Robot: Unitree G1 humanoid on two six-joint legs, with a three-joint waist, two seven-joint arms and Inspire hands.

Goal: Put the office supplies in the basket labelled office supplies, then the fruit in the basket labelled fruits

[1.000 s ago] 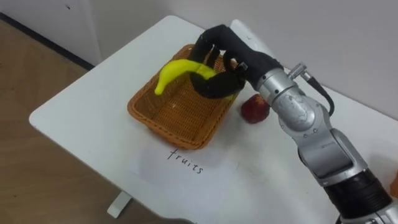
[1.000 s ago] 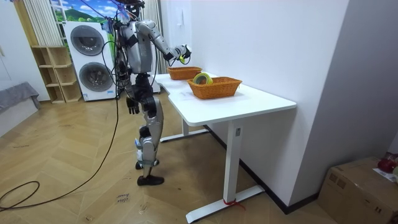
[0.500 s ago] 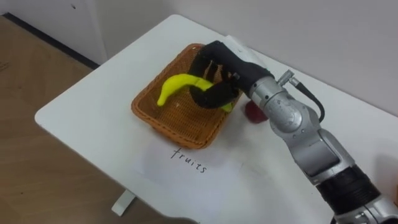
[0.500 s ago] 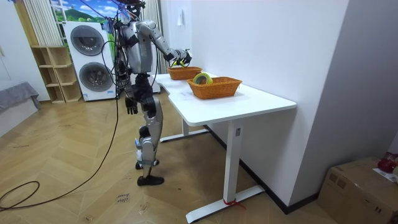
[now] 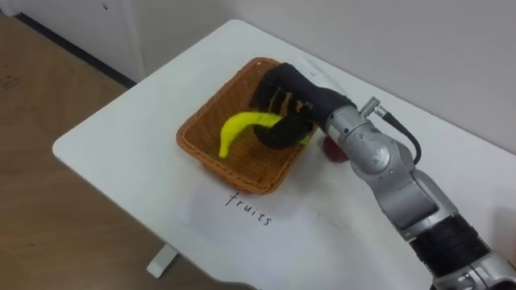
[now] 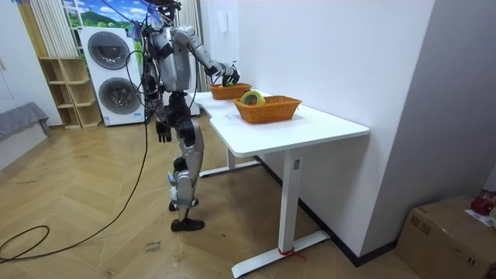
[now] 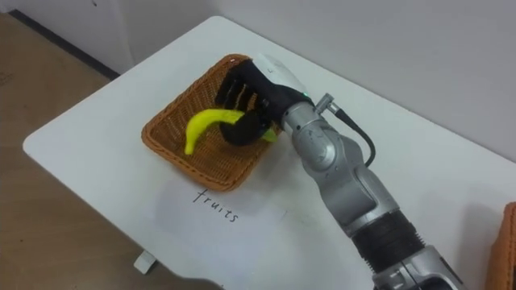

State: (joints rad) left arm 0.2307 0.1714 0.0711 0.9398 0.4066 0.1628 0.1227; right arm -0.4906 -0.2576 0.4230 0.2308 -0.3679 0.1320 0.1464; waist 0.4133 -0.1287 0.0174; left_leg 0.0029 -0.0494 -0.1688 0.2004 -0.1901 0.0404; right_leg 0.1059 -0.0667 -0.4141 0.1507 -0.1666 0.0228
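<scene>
Room view adds a second basket (image 6: 267,111); right hand (image 5: 290,97) grips banana (image 5: 242,126) inside fruit basket (image 5: 218,165), tip pointing near-left.

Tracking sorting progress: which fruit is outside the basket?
The red fruit, on the table beside the basket; the banana is inside it, gripped by the right hand.

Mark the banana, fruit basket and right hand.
banana (image 5: 240,128), left eye view, yellow middle.
fruit basket (image 5: 216,118), left eye view, left inner wall.
right hand (image 5: 293,84), left eye view, back of hand.
</scene>
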